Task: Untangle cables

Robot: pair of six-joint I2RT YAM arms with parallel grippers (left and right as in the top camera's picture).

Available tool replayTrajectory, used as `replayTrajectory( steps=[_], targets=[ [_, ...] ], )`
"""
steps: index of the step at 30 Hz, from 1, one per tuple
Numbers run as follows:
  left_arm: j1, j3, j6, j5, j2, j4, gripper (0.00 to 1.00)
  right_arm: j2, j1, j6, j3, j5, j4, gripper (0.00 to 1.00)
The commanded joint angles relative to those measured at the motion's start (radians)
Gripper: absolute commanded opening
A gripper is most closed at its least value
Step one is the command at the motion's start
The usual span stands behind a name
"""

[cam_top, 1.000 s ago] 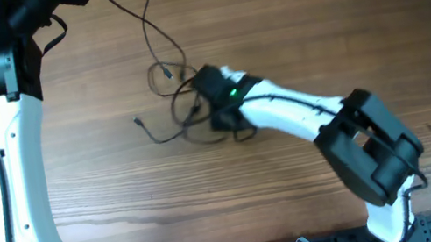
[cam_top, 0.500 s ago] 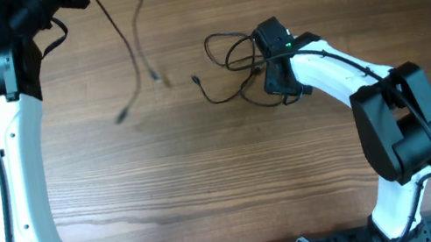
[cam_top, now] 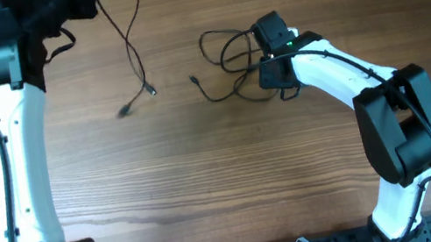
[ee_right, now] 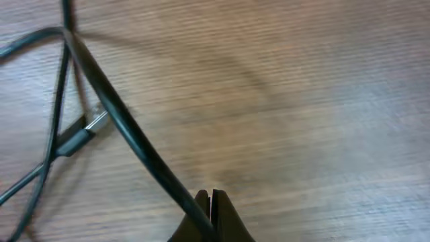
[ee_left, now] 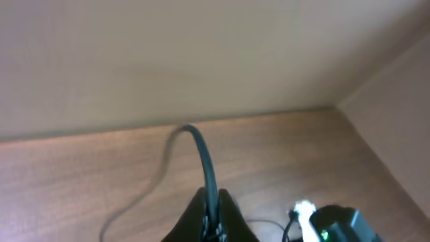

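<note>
Clamping loose cable (ee_left: 201, 151): left end effector (ee_left: 211, 202); right end effector (ee_right: 209, 196) pinched on seemingly tangled cable (ee_right: 124, 121); plug ends in view.

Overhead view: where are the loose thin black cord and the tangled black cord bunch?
loose thin black cord (cam_top: 125, 111): overhead view, lower plug end.
tangled black cord bunch (cam_top: 230, 54): overhead view, middle loops.

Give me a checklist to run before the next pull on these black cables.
1. Grip of the left gripper on the single cable: ok, shut on it.
2. Grip of the right gripper on the cable bundle: ok, shut on one strand.
3. Gap between single cable and cable bundle: ok, bare table between them.
4. Loops of the bundle uncrossed: not ok.
5. Knot under the right gripper: cannot tell, hidden.
</note>
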Motion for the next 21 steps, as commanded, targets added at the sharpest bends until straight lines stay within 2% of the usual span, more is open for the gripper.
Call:
replayTrajectory(
  steps=[1, 10, 14, 18, 19, 20, 21],
  targets=[
    [-0.045, 0.017, 0.052, 0.013, 0.062, -0.04, 0.08, -0.031, 0.004, -0.037, 0.023, -0.07, 0.04, 0.04],
    [-0.116, 0.017, 0.08, 0.011, 0.171, -0.076, 0.11, -0.031, -0.015, -0.032, 0.023, -0.059, 0.075, 0.05],
    [-0.114, 0.017, 0.08, 0.007, 0.179, -0.067, 0.28, -0.031, -0.013, -0.032, 0.023, -0.103, 0.084, 0.05],
    [-0.105, 0.017, 0.079, -0.063, 0.179, -0.086, 0.3, -0.031, -0.011, -0.025, 0.023, -0.112, 0.122, 0.05],
    [-0.097, 0.017, 0.079, -0.105, 0.179, -0.101, 0.3, -0.031, -0.011, -0.032, 0.023, -0.137, 0.137, 0.12],
    [-0.087, 0.017, 0.079, -0.132, 0.179, -0.117, 0.3, -0.031, -0.011, -0.032, 0.023, -0.154, 0.148, 0.33],
    [-0.075, 0.017, 0.079, -0.142, 0.179, -0.131, 0.3, -0.031, -0.01, -0.032, 0.023, -0.156, 0.153, 0.4]
  ],
)
